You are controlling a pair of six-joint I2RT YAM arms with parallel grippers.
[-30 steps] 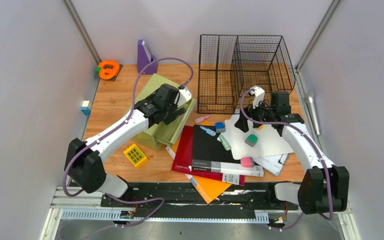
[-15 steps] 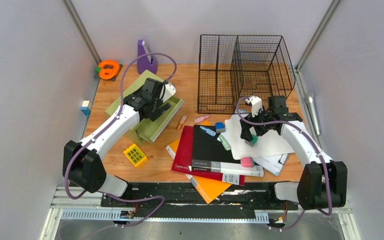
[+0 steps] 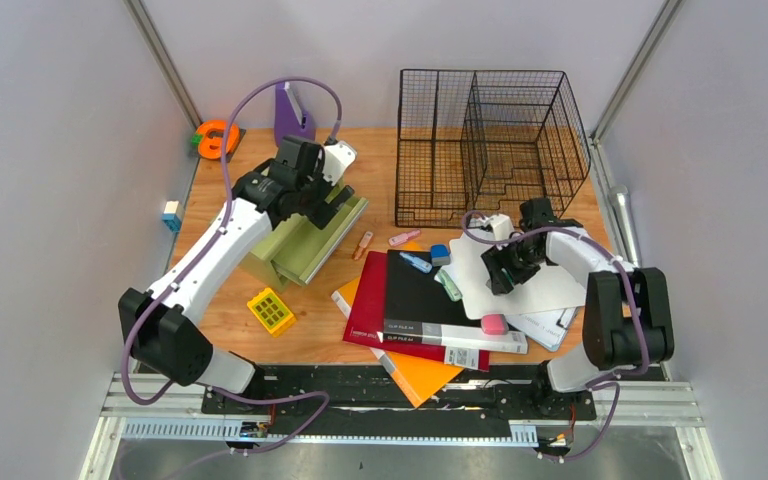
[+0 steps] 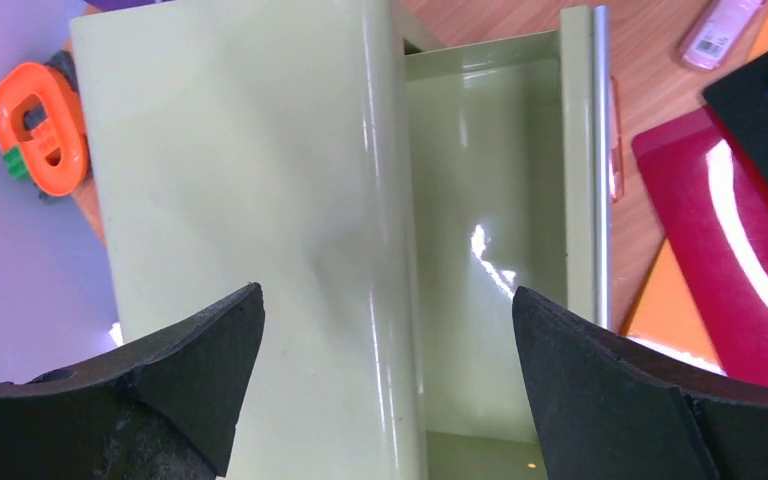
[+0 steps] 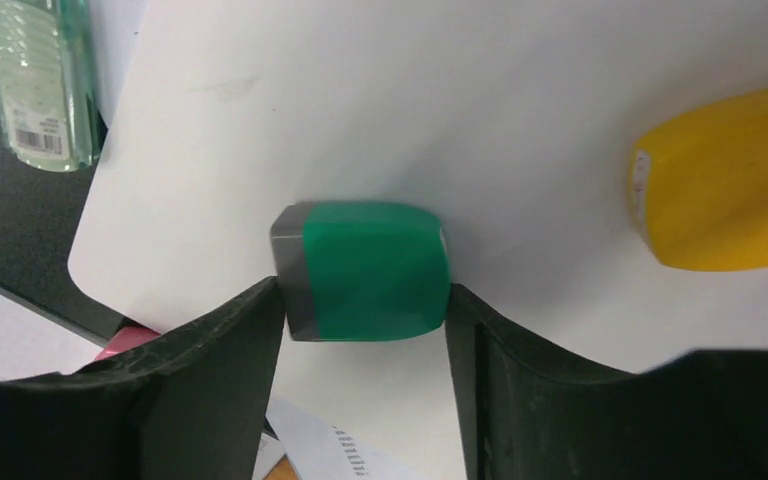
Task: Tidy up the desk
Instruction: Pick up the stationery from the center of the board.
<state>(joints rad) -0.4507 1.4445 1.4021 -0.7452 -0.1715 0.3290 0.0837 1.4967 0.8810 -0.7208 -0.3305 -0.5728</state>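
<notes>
The right gripper [image 5: 363, 300] had lowered, its jaws pinching the green block [image 5: 370, 268]; the left gripper [image 4: 385, 320] held its jaws spread over the olive box [image 4: 240, 180]. The bench [image 3: 310, 312] looked mostly unsorted.

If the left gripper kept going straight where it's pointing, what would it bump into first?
Most likely the pale green metal drawer box. The left gripper, jaws wide open, points right at its smooth side with nothing in between, though how near it is looks hard to judge.
</notes>
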